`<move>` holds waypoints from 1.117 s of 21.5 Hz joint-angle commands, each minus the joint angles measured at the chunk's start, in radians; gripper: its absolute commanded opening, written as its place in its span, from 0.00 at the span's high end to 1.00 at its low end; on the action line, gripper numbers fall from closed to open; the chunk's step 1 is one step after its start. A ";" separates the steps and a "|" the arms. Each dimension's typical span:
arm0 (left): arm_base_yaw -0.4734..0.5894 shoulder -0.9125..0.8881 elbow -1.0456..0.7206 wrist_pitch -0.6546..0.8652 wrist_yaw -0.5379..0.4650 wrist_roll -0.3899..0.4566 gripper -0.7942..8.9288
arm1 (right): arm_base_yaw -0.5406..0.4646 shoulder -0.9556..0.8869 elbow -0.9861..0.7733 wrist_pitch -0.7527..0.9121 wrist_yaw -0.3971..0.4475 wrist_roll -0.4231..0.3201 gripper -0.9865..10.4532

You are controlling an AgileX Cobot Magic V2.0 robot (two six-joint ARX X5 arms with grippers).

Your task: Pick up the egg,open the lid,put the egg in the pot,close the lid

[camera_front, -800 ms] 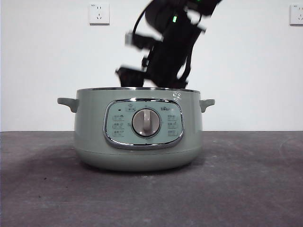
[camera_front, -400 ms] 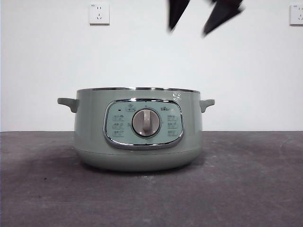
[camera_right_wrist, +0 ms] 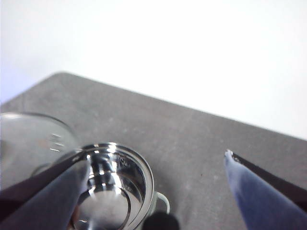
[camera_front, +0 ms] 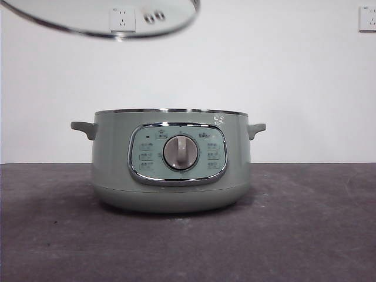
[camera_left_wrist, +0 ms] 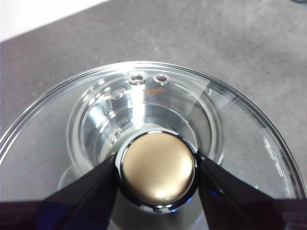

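Observation:
The pale green pot (camera_front: pixel 111 153) stands uncovered in the middle of the table, its dial facing the front view. The clear glass lid (camera_front: pixel 88 17) hangs tilted high above the pot's left side. My left gripper (camera_left_wrist: pixel 157 163) is shut on the lid's round knob (camera_left_wrist: pixel 158 175), and the pot's shiny inside shows through the glass. My right gripper (camera_right_wrist: pixel 154 154) is open and empty, well above the pot (camera_right_wrist: pixel 139 177), with the lid (camera_right_wrist: pixel 29 143) beside it. The egg is partly visible in the pot.
The dark grey table (camera_front: pixel 305 223) stretches to both sides of the pot, against a white wall. One wall socket (camera_front: pixel 123 17) shows through the lid and another socket (camera_front: pixel 368 17) sits at the top right.
The dark arm that reached down at the pot's rim has risen out of the front view. The lid has come into view at the top left.

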 commanded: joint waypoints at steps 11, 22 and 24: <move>-0.031 0.339 0.007 0.372 0.021 0.015 0.93 | 0.002 -0.181 -0.001 -0.292 -0.063 0.014 0.50; -0.030 0.424 0.007 0.388 -0.005 0.015 0.93 | 0.002 -0.181 -0.001 -0.294 -0.063 0.013 0.50; -0.030 0.441 0.006 0.381 -0.005 0.014 0.93 | 0.002 -0.181 -0.001 -0.294 -0.063 0.013 0.50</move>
